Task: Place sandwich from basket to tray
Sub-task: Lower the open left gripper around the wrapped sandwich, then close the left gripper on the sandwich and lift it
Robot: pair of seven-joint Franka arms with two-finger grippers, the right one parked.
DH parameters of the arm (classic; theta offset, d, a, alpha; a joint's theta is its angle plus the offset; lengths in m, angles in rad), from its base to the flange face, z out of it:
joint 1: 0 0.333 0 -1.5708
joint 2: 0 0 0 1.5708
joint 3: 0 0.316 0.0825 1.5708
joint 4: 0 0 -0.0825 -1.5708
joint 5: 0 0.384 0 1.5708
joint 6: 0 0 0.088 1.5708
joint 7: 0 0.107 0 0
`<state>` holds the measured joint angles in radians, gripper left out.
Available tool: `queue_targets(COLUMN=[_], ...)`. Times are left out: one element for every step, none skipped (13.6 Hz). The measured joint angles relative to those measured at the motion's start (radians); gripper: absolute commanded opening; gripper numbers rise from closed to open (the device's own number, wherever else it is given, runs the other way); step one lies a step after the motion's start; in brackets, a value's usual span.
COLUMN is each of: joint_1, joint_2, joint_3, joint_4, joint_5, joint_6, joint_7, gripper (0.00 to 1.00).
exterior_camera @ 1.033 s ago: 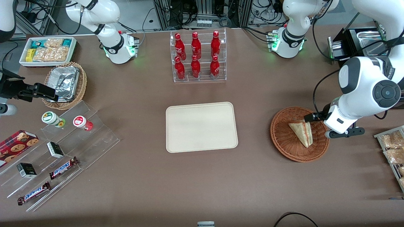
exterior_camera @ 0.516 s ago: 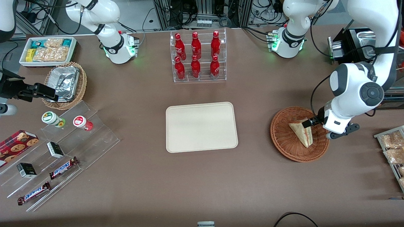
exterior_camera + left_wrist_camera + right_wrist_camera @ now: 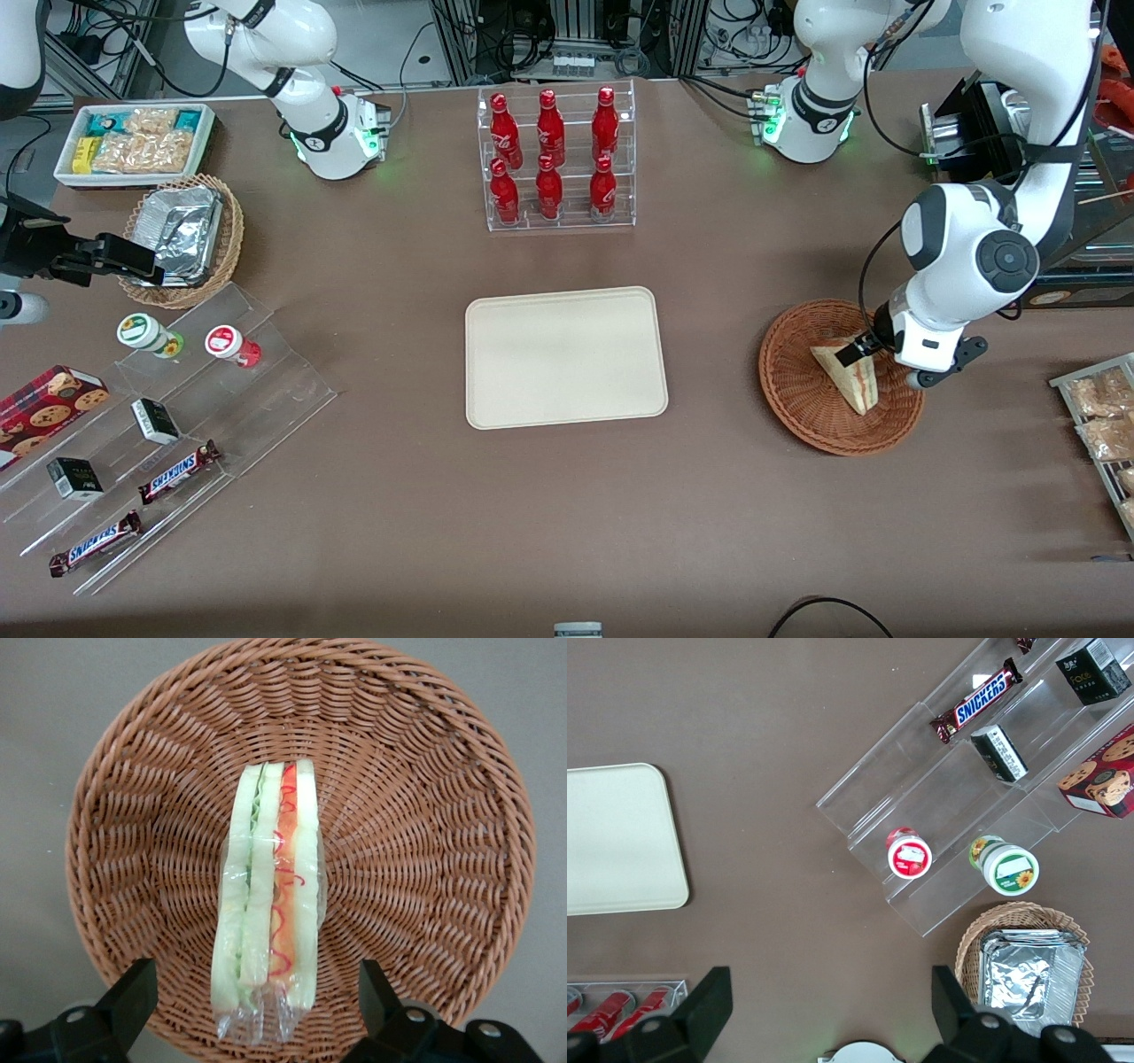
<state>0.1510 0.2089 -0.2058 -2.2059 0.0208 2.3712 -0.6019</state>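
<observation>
Hovering low over the basket [image 3: 840, 377], the gripper [image 3: 852, 353] hangs above the wide end of the sandwich [image 3: 850, 377] in the front view, with the working arm's white wrist just beside the basket's rim. Sandwich lies inside the basket, toward the side closest to the working arm's end of the table, its pointed tip nearer the front camera. Tray [image 3: 565, 356] sits flat, well apart from the basket, near the middle of the table, nothing on it. Rack of red bottles [image 3: 555, 158] stands farther from the front camera than the tray. Left wrist view: basket [image 3: 425, 797] fills the frame, sandwich [image 3: 270, 904] lies in it on edge, pale bread slices with green and red-orange layers between them, wrapped in clear film. Fingers [image 3: 131, 997] are spread wide, one on each side of the sandwich's end, neither touching it, both apart from the bread with wicker showing in the gaps. Gripper [image 3: 252, 992] is centred over that end. Right wrist view: tray [image 3: 620, 837] corner shows on the brown table, and a clear stepped stand [image 3: 966, 788] with a Snickers bar [image 3: 980, 698] and two small tubs lies near a tan wicker basket holding foil [image 3: 1026, 967].
</observation>
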Motion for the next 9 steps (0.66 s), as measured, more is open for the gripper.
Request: queue_targets(joint_1=[0.000,0.000,0.000,0.000,0.000,0.000,0.000,0.000,0.000], joint_2=[0.009,0.019,0.031,0.043,0.053,0.059,0.060,0.060,0.057], joint_3=[0.000,0.000,0.000,0.000,0.000,0.000,0.000,0.000,0.000], joint_4=[-0.008,-0.014,-0.017,-0.018,-0.018,-0.018,-0.018,-0.017,-0.016], joint_5=[0.000,0.000,0.000,0.000,0.000,0.000,0.000,0.000,0.000], joint_6=[0.014,0.027,0.039,0.047,0.052,0.053,0.053,0.053,0.053], joint_7=[-0.003,-0.004,-0.005,-0.005,-0.006,-0.006,-0.006,-0.006,-0.006], gripper=[1.00,1.00,1.00,0.93,0.57,0.21,0.00,0.00,0.00])
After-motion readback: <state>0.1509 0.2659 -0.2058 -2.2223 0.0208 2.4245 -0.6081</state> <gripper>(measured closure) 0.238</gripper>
